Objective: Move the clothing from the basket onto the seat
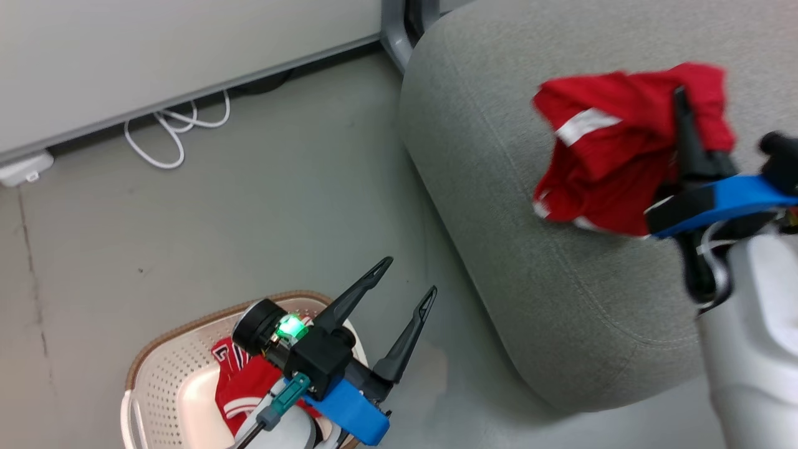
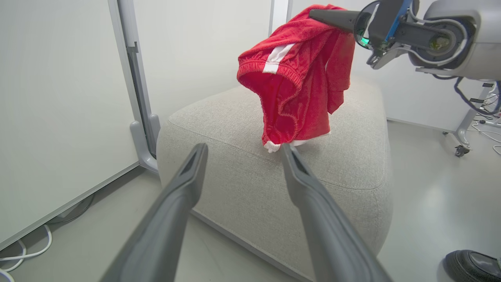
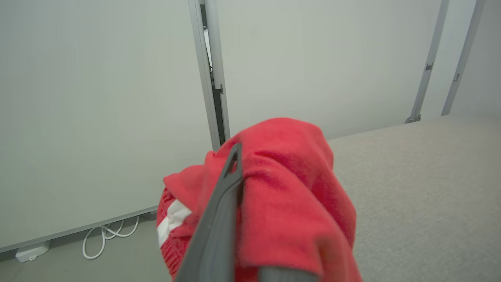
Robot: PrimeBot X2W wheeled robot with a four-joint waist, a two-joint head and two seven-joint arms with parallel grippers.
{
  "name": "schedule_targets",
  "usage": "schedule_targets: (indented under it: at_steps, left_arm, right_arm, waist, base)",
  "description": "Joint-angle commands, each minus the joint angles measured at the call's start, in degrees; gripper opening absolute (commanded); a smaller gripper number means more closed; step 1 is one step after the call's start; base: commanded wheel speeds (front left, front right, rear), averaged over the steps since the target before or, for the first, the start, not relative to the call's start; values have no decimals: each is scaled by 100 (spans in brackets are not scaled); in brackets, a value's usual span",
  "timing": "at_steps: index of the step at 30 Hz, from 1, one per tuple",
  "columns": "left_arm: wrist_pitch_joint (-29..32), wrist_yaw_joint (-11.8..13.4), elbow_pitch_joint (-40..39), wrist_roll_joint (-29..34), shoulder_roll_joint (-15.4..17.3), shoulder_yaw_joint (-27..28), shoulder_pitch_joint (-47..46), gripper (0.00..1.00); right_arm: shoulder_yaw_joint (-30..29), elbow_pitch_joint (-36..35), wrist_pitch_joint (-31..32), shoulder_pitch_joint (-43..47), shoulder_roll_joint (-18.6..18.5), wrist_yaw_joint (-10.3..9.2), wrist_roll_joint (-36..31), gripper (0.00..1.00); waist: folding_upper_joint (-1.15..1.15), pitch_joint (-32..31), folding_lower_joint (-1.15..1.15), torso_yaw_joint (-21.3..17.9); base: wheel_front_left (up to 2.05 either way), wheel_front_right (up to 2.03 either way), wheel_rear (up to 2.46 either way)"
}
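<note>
At the head view's right edge, our right gripper (image 1: pixel 681 103) is clamped tight on a red garment (image 1: pixel 611 143) hanging over the seat (image 1: pixel 530 249). Lower centre, our left gripper (image 1: pixel 408 275) spreads wide, empty, by the basket (image 1: pixel 187 330) holding the second garment (image 1: pixel 240 380).

Bare floor (image 1: pixel 249 206) lies open beneath the left fingers (image 2: pixel 172 219). Ahead of them the seat (image 2: pixel 242 184) stands as a barrier. Over it the red garment (image 2: pixel 297 90), hanging from the right fingers (image 2: pixel 332 17), blocks the middle. A wall panel (image 2: pixel 58 117) closes their left.
</note>
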Motion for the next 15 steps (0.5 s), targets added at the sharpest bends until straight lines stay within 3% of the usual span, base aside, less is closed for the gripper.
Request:
schedule_targets:
  at_steps: [1,9,15]
  left_arm:
    - [-15,-5,-60,-9,73,-38,-194,100]
    - [-15,-5,-493,121,363,-430,-872,100]
    - [-15,-5,-766,307,528,-582,-1221,100]
  right_arm:
    - [-138,-68,44,-194,-115,3,34,0]
    - [-1247,-421,379,-934,-1151,3,375,0]
    - [-2078,-507,370,-1191,-1606,3,552,0]
  waist:
    - [0,518,-1,421]
    - [0,1693,-1,1000]
    - [0,2322,-1,1303]
  base:
    - [0,0,0]
    - [0,0,0]
    - [0,0,0]
